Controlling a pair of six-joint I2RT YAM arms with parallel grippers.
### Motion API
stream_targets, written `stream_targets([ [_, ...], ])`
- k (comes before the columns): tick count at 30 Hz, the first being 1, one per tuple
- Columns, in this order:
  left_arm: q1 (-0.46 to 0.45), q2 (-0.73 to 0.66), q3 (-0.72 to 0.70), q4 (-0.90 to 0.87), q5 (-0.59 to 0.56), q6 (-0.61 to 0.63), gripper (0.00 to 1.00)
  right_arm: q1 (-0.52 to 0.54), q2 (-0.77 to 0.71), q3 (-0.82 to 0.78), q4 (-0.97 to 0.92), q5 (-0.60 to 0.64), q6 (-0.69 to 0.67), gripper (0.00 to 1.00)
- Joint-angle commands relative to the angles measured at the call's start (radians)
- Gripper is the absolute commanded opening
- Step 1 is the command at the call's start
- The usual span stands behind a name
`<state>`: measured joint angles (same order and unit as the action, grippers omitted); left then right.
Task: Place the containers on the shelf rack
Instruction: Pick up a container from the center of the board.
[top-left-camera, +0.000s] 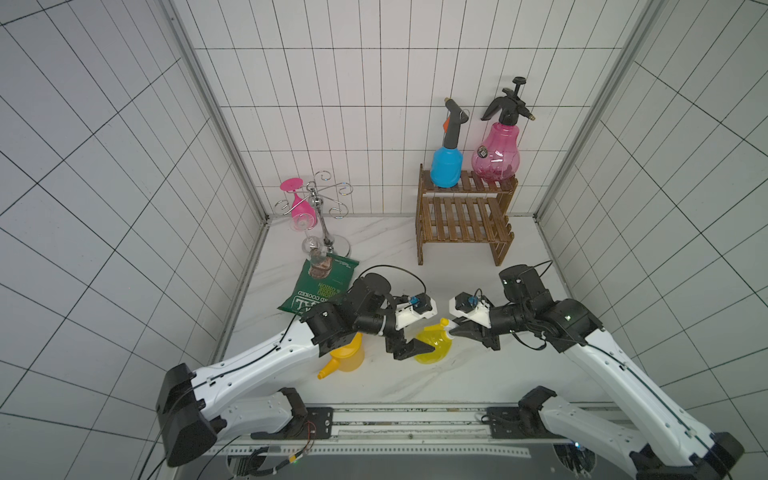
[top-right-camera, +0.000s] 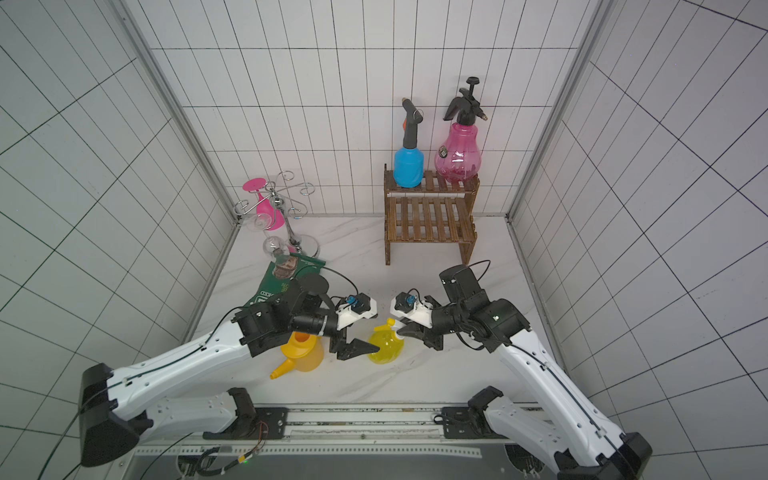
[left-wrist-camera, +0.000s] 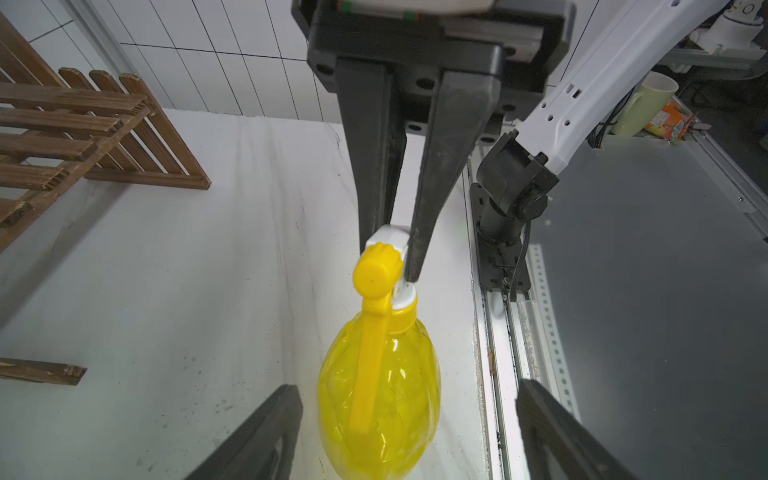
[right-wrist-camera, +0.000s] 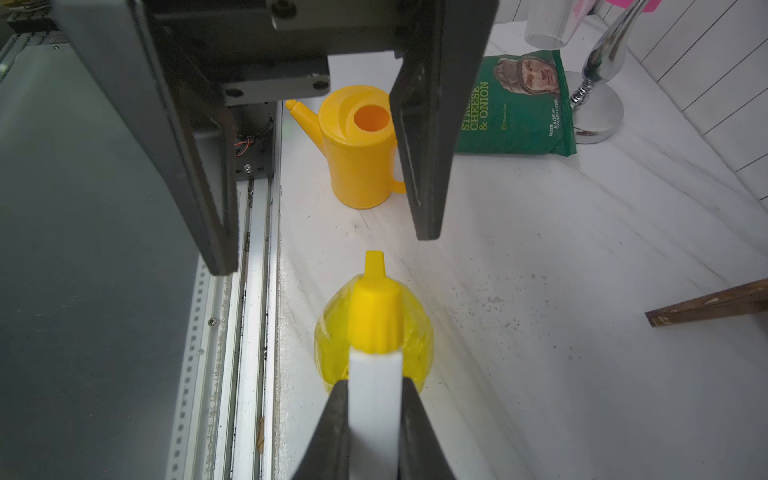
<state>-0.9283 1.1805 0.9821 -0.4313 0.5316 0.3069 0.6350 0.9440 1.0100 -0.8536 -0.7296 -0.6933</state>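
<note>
**Bimanual rig at a white marbled tabletop (top-left-camera: 395, 249) enclosed by tiled walls.**

The translucent yellow trigger bottle (top-left-camera: 432, 347) (left-wrist-camera: 378, 395) is held upright between the two grippers, set back from the metal base rail (right-wrist-camera: 253, 291). Whether its base touches the surface cannot be told, and no fill level can be made out through its wall. The right gripper (right-wrist-camera: 376, 382) is clamped on the bottle's white spray head, one finger on each flank. The left gripper (left-wrist-camera: 405, 386) is spread wide. In the left wrist view its fingers (left-wrist-camera: 270, 436) stand either side of the bottle's body, with a gap on each side.

The yellow-orange plastic watering can (top-left-camera: 347, 353) (right-wrist-camera: 357, 145) stands upright near the bottle, partly under the left arm, with its spout toward the front edge. Its round top opening shows only orange interior.

The small two-tier dark brown wooden shelf rack (top-left-camera: 461, 220) stands against the back wall. Its top tier carries two containers:
- The blue plastic sprayer with black nozzle (top-left-camera: 446, 166) is at one end. Its body is opaque.
- The pink bulbous sprayer with black pump (top-left-camera: 495, 156) is at the other end, reaching the shelf's edge. Its body is see-through, but its contents cannot be made out.

The lower tier's slats lie open to view. Bare tabletop runs from the bottle to the rack's front legs.

Toward the left wall in both top views, a green snack bag (top-left-camera: 320, 286) lies flat. Behind it stands a chrome wire glass holder (top-left-camera: 328, 232) with a pink wine glass (top-left-camera: 300, 205) hanging inverted from it.
</note>
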Motion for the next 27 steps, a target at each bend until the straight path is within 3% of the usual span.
stream_targets([
  [1, -0.013, 0.026, 0.037, -0.015, -0.034, 0.057, 0.72, -0.004, -0.002, 0.037, -0.019, -0.068, -0.028, 0.00],
  [5, -0.032, 0.059, 0.051, -0.010, -0.055, 0.060, 0.52, -0.004, -0.004, 0.039, -0.017, -0.089, -0.028, 0.00],
  [16, -0.052, 0.065, 0.061, 0.025, -0.040, 0.046, 0.34, -0.004, -0.004, 0.033, -0.012, -0.107, -0.029, 0.00],
  [19, -0.053, 0.064, 0.061, 0.026, -0.036, 0.042, 0.22, -0.004, -0.008, 0.029, -0.009, -0.108, -0.026, 0.00],
  [22, -0.052, 0.057, 0.061, 0.024, -0.055, 0.028, 0.00, -0.004, -0.015, 0.027, -0.010, -0.113, -0.024, 0.00],
  [23, -0.052, 0.051, 0.060, 0.022, -0.063, 0.027, 0.00, -0.004, -0.017, 0.025, -0.010, -0.116, -0.024, 0.00],
  [25, -0.053, 0.037, 0.057, 0.019, -0.072, 0.025, 0.00, -0.004, -0.023, 0.022, -0.004, -0.122, -0.020, 0.08],
  [27, -0.052, 0.019, 0.050, 0.023, -0.078, 0.021, 0.00, -0.004, -0.035, 0.016, 0.025, -0.116, 0.013, 0.28],
])
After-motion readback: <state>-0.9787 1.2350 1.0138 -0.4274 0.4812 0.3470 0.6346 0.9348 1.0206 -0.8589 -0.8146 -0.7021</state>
